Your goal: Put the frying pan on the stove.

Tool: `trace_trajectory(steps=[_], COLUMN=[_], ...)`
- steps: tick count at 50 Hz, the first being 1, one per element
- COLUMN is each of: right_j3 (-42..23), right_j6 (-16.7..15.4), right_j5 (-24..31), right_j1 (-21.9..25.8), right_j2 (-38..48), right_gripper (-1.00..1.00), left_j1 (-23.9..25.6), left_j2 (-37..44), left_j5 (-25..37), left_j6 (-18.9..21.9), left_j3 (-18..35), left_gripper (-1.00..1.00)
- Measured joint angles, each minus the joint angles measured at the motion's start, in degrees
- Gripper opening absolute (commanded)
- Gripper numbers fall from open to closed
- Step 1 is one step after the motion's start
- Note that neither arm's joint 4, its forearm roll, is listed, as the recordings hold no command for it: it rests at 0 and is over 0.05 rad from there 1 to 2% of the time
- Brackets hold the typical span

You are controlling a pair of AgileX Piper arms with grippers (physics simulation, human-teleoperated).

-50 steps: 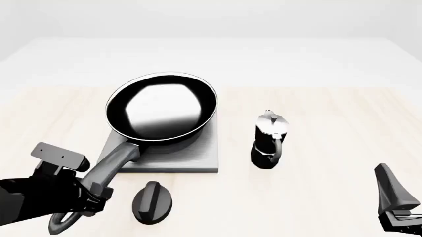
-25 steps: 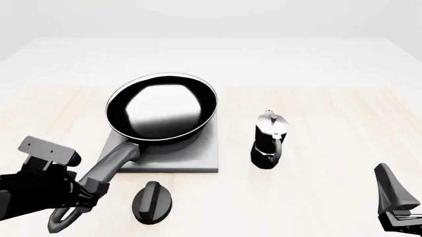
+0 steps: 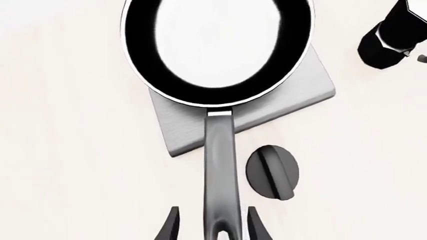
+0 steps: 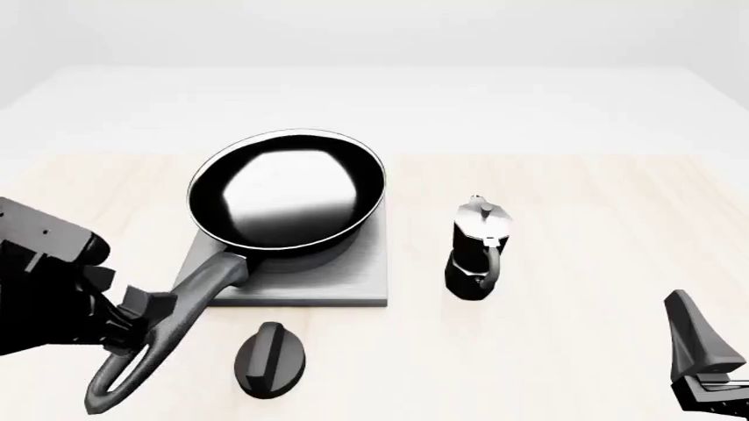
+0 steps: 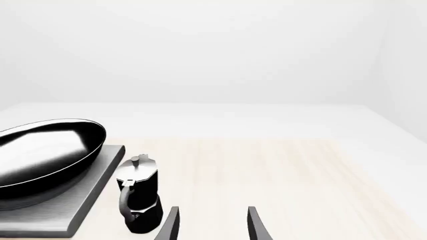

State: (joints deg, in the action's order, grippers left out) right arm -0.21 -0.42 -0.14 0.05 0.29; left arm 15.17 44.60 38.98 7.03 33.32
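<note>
The pale wooden tabletop (image 4: pixel 585 228) carries everything in front of me. The frying pan (image 4: pixel 288 195) sits on the stove (image 4: pixel 339 281), its glossy black bowl covering most of the grey plate, with the plate's near edge and right side showing beyond the pan's rim. Its long dark grey handle (image 4: pixel 188 298) runs back toward me and to the left, out past the stove's near left corner, and ends in the loop hole over the bare wood.

My left hand (image 3: pixel 209 227) is at the near left of the tabletop. In the left wrist view its two fingers (image 3: pixel 172 227) stand apart on either side of the handle's looped end, with a clear gap between each finger and the handle, so it is open and grips nothing. My right hand (image 5: pixel 212 225) is low at the near right corner, well apart from the other things, its fingers spread and nothing between them.

The black moka pot (image 4: pixel 478 250) stands upright on the tabletop just to the right of the stove, not touching it. The black oval knob (image 4: pixel 270 358) lies on the wood near the stove's front edge, just to the right of the pan handle.
</note>
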Motion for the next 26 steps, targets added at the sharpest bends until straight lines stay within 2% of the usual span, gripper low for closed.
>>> trace_trajectory(steps=[13,26], right_j3=[0.0,0.0], right_j6=[0.0,0.0], right_j5=[0.0,0.0], right_j1=[0.0,0.0], right_j2=[0.0,0.0], right_gripper=[1.0,1.0], left_j1=[1.59,4.55], left_j2=[-3.99,-8.97], left_j5=[5.03,7.22], left_j6=[1.08,2.75], left_j3=[3.61,5.74], left_gripper=[1.0,1.0])
